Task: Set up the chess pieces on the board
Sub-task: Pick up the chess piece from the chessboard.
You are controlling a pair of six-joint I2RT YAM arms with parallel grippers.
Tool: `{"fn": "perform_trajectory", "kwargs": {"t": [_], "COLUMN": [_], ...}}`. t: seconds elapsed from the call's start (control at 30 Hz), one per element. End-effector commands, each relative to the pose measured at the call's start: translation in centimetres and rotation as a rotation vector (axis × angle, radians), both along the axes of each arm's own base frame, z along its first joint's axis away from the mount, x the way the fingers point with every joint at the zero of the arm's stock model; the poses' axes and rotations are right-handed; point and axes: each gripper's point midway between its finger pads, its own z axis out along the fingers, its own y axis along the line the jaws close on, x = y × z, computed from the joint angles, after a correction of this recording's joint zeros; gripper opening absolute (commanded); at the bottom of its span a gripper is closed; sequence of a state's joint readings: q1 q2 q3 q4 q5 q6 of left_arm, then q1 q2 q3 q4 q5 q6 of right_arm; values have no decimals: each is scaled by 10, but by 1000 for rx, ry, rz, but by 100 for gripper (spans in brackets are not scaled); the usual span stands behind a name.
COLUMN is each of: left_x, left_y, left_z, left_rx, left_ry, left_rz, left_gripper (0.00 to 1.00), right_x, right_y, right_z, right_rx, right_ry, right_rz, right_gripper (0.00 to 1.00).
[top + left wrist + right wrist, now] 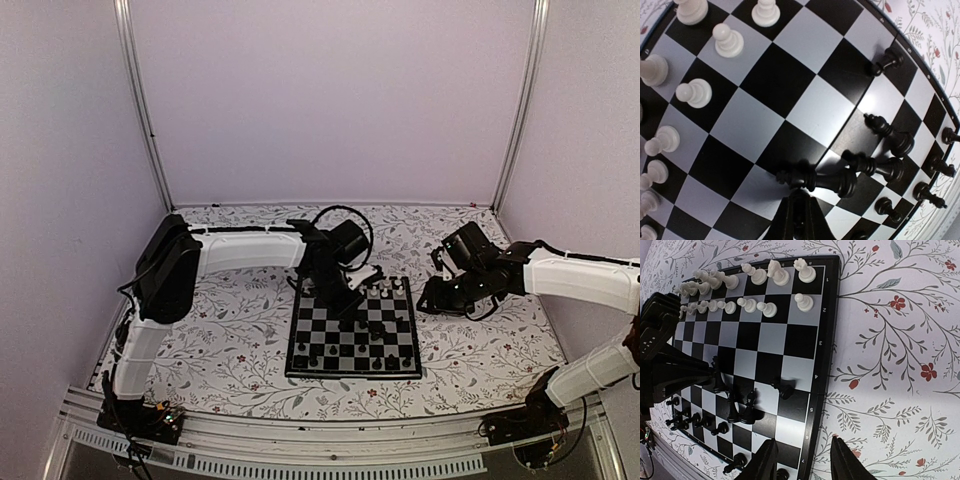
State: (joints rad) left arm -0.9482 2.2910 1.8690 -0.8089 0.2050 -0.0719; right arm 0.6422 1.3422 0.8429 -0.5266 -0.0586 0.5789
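Note:
The board [352, 322] lies in the middle of the floral cover. White pieces [386, 290] stand in two rows at its far edge, also in the right wrist view [757, 276] and the left wrist view [728, 41]. Black pieces [345, 358] stand along the near edge, several loosely placed [890, 136]. My left gripper [797, 196] is low over the board [775, 75], shut on the top of a tall black piece [840, 181]. My right gripper [804, 460] is open and empty above the board's right rim [821, 390].
A lone black pawn [785, 389] lies on the board near the right rim. My left arm [250, 250] reaches across from the left over the board's far left corner. The floral cover [890, 365] spreads right of the board. Walls close in on three sides.

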Motion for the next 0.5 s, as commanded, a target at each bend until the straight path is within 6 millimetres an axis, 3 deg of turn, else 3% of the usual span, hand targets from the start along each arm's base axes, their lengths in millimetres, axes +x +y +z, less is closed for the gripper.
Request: {"fn": "perform_trajectory", "kwargs": {"t": [0.0, 0.2, 0.47], "left_x": [3, -26, -63], "left_y": [-1, -11, -40], "left_z": [43, 68, 67], "left_rx": [-53, -163, -216], "left_ry": [-64, -19, 42], "left_rz": [6, -110, -220], "left_gripper": [4, 4, 4], "right_x": [6, 6, 0], "right_y": [2, 0, -10], "right_z": [4, 5, 7], "right_rx": [1, -2, 13], "right_ry": [-21, -25, -28], "right_rz": [6, 3, -34], "right_gripper": [38, 38, 38]}}
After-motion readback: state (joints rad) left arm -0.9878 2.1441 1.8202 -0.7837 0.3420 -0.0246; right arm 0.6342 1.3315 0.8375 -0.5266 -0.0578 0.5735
